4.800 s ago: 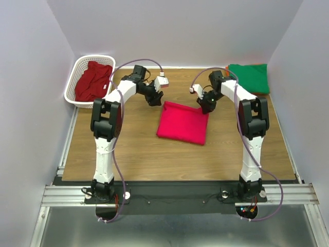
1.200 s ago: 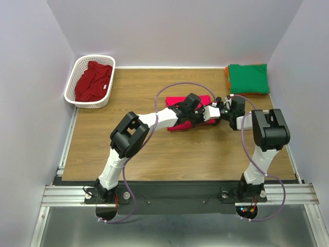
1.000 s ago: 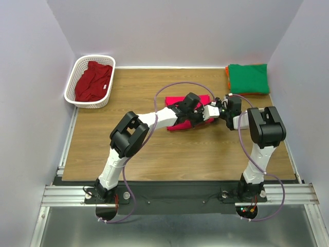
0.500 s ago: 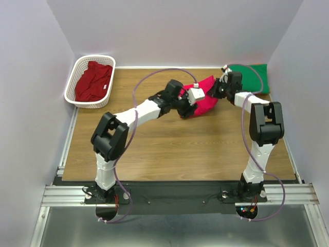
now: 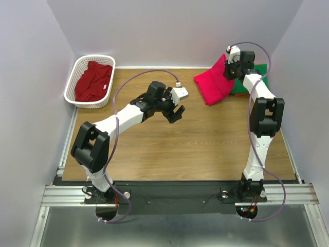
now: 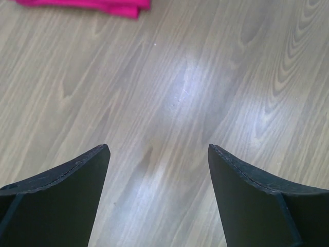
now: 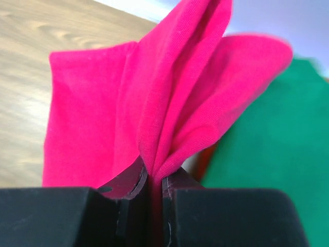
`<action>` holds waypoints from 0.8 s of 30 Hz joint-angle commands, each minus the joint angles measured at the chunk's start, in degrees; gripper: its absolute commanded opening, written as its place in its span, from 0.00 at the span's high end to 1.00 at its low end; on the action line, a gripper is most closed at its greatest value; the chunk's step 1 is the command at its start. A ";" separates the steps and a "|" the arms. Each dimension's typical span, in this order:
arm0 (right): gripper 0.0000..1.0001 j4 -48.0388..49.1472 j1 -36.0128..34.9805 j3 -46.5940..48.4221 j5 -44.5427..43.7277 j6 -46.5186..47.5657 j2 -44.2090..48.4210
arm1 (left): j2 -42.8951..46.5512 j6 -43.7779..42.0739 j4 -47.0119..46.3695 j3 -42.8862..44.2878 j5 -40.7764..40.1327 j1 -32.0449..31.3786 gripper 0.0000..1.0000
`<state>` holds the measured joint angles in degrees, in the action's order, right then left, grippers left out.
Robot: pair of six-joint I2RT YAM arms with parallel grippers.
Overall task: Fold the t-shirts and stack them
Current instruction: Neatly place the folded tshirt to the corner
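Observation:
My right gripper (image 5: 232, 70) (image 7: 154, 177) is shut on a bunched fold of the bright pink-red t-shirt (image 5: 213, 82) (image 7: 169, 92). It holds the shirt raised at the back right, and the cloth hangs down to the left. The folded green t-shirt (image 5: 255, 78) (image 7: 280, 139) lies just behind and to the right of it. A sliver of the orange t-shirt (image 7: 206, 157) shows at the green one's edge. My left gripper (image 5: 175, 114) (image 6: 158, 148) is open over bare wood at mid-table with nothing in it. The pink-red shirt's edge (image 6: 103, 4) shows far ahead of it.
A white lattice basket (image 5: 72, 82) at the back left holds the crumpled crimson t-shirt (image 5: 93, 80). Grey walls close in the wooden table (image 5: 169, 149) on three sides. A metal rail runs along the near edge by the arm bases.
The left gripper let go of the pink-red shirt, opened and drew back left. The right gripper closed on the shirt and carried it up and back right beside the green one.

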<state>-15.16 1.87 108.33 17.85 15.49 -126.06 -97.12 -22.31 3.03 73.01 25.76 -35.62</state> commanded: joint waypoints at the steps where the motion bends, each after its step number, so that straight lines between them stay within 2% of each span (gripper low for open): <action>1: 0.99 -3.20 0.94 8.46 -1.14 5.87 1.17 | 4.04 1.21 -0.83 -1.64 0.17 -0.07 0.11; 11: 0.99 -6.20 1.38 14.80 -1.67 7.37 3.98 | 3.26 1.30 -1.18 -1.47 0.61 0.02 0.11; 24: 0.99 -9.19 1.73 19.90 0.87 3.32 6.70 | 2.20 1.65 -1.27 -0.24 1.31 0.02 0.10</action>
<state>-26.22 3.33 124.22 17.12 20.34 -125.89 -96.44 -21.19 3.25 71.29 25.82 -35.55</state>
